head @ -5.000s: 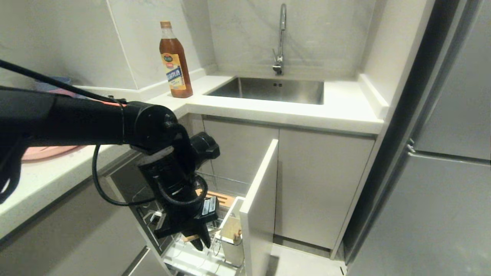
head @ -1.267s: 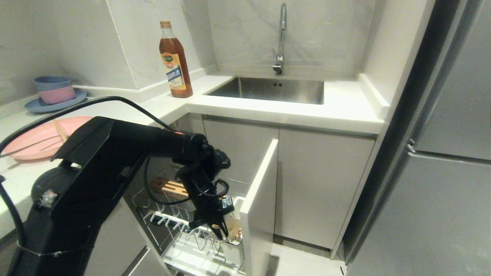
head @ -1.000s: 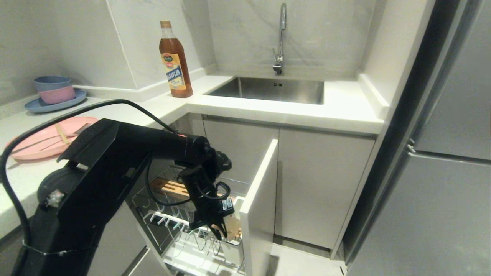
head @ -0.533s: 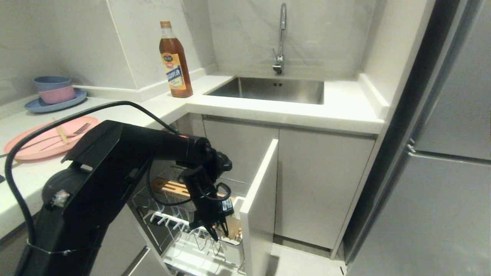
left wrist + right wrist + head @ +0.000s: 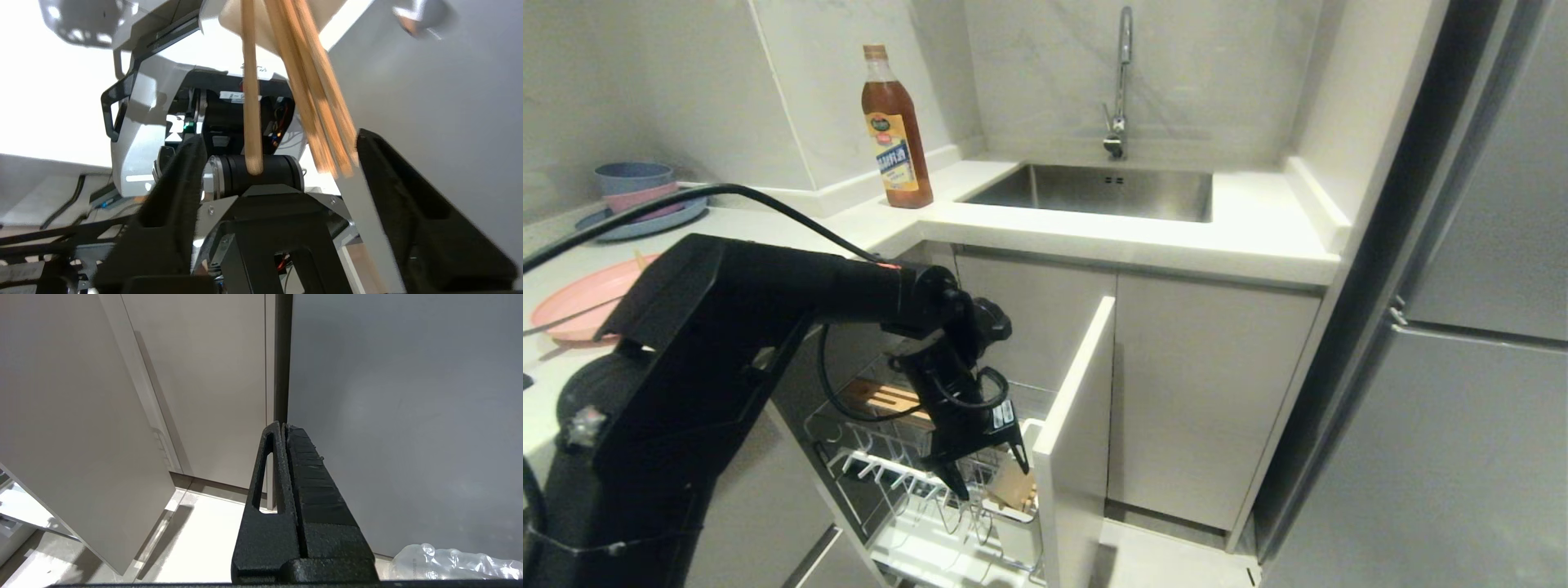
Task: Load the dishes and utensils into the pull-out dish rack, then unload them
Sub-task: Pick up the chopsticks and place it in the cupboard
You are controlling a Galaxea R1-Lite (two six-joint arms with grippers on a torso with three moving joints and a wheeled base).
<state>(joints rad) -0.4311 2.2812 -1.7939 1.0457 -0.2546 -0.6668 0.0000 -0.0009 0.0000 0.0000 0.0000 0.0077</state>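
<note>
We look down on a pale kitchen: a white stone desk bends around a corner, with a steel sink and a chrome tap set into it, marble-look wall panels behind, and a tall grey fridge to the right. An amber oil bottle stands near the corner. At the far left of the desk lies a flat pink plate, matte and round, partly hidden by our arm, and behind it sits a blue plate with stacked bowls.

Below the desk the dish rack stands pulled out: thin chrome wire prongs over a white tray, a slotted wooden strip at the back, and a flat pale front panel seen edge-on. A white utensil cup sits in the corner just behind that panel.

Our left arm reaches down from the left, black and cabled, elbow high, wrist bent so the left claw points down over the cup. Its two ribbed black fingers stand spread wide, gripping nothing. Between them in the left wrist view hang the chopsticks, pale round wooden sticks, free of both fingers; there they are blurred.

The right claw hangs beside the cabinet doors above the floor, its fingers pressed flat together.
</note>
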